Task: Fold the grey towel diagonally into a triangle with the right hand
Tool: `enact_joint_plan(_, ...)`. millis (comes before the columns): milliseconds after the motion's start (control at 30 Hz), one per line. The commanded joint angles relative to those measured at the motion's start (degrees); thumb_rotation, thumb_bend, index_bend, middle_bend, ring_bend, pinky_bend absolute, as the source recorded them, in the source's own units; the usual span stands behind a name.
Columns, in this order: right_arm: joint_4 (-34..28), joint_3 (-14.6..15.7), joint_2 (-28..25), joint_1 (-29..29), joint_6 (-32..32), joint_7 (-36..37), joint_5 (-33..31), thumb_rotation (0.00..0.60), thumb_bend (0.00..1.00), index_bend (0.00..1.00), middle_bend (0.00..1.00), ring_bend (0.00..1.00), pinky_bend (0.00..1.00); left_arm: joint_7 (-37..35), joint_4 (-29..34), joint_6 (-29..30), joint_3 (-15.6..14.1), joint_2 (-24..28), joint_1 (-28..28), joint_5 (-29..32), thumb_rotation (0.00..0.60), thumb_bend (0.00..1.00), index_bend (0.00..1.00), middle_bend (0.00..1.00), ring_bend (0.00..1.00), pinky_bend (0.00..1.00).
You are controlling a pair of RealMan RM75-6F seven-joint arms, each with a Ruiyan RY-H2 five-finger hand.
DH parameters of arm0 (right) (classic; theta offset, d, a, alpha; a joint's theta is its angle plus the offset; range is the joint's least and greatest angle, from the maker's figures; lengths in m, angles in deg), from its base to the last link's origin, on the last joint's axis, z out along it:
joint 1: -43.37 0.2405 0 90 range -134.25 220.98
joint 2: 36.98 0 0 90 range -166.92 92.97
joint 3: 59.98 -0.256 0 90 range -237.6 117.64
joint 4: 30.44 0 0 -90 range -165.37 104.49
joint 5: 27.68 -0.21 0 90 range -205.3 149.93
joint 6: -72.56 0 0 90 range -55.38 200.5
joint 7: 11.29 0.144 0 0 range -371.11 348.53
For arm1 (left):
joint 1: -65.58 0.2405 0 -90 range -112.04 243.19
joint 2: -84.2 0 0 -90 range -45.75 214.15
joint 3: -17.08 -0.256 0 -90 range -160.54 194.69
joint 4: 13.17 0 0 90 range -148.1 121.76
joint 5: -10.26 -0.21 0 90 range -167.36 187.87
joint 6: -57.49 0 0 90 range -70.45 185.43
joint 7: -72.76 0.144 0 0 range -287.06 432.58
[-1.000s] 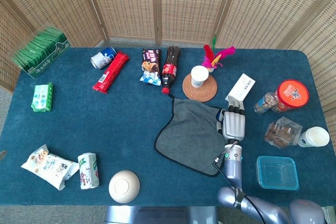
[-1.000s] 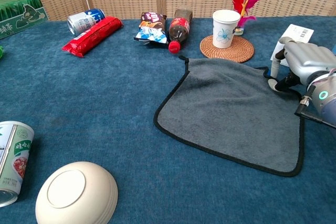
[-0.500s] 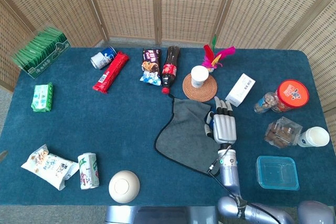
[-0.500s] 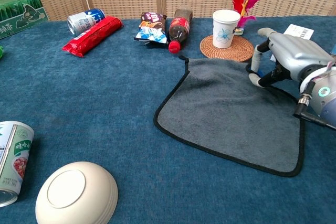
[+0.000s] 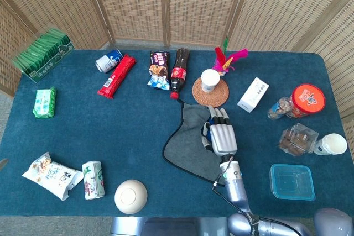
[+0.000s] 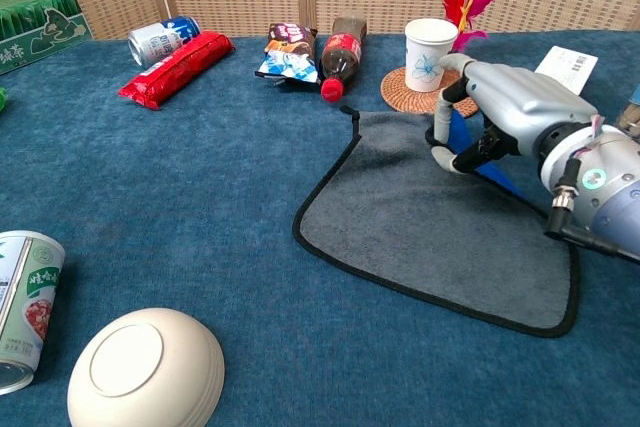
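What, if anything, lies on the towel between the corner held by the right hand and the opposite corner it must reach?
Nothing visible: the right hand holds a towel corner, and the grey surface ahead lies bare.

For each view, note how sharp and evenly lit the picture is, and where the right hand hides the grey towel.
Head view: sharp, evenly lit, no glare; the right hand covers the grey towel on its right side. Chest view: sharp, soft light; the hand hides the towel's far right corner.

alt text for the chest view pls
The right hand pinches the far right corner of the grey towel and lifts it over the cloth on a blue table, near a paper cup on a woven coaster.
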Motion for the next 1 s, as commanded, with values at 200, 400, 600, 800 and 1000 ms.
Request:
enact_joint_plan(200, -0.15, 1.39, -0.65, 0.78, -1.7, 0.54, 1.48, 0.6, 0.55, 0.63, 0.0, 0.0, 0.0, 0.35, 0.07, -0.26, 0.05, -0.09, -0.14, 0.3, 0.6, 0.28, 0.1, 0.0, 0.0, 0.01)
enact_joint_plan(400, -1.26, 2.6, -0.82, 1.32, -2.65, 1.34, 3.29, 0.6, 0.53, 0.64, 0.0, 0.0, 0.0, 0.93, 0.23, -0.9, 0.14, -0.24, -0.46, 0.81, 0.6, 0.28, 0.1, 0.0, 0.0, 0.01)
enact_joint_plan(600, -1.95, 2.98, -0.2, 2.24, -3.47, 0.2, 3.57, 0.6, 0.53, 0.64, 0.0, 0.0, 0.0, 0.99, 0.22, -1.03, 0.19, -0.25, -0.51, 1.05, 0.6, 0.28, 0.1, 0.0, 0.0, 0.01)
enact_joint_plan(800, -1.12, 3.48, 0.98, 3.5, -4.68, -0.53, 4.25, 0.6, 0.53, 0.64, 0.0, 0.0, 0.0, 1.05, 0.16, -1.28, 0.23, -0.29, -0.6, 1.34, 0.6, 0.28, 0.1, 0.0, 0.0, 0.01)
enact_joint_plan(1000, -2.71, 3.83, 1.14, 4.11, -5.71, -0.14, 4.56, 0.6, 0.53, 0.65, 0.0, 0.0, 0.0, 1.84, 0.41, -1.74, 0.32, -0.44, -0.83, 1.9, 0.6, 0.28, 0.1, 0.0, 0.0, 0.01)
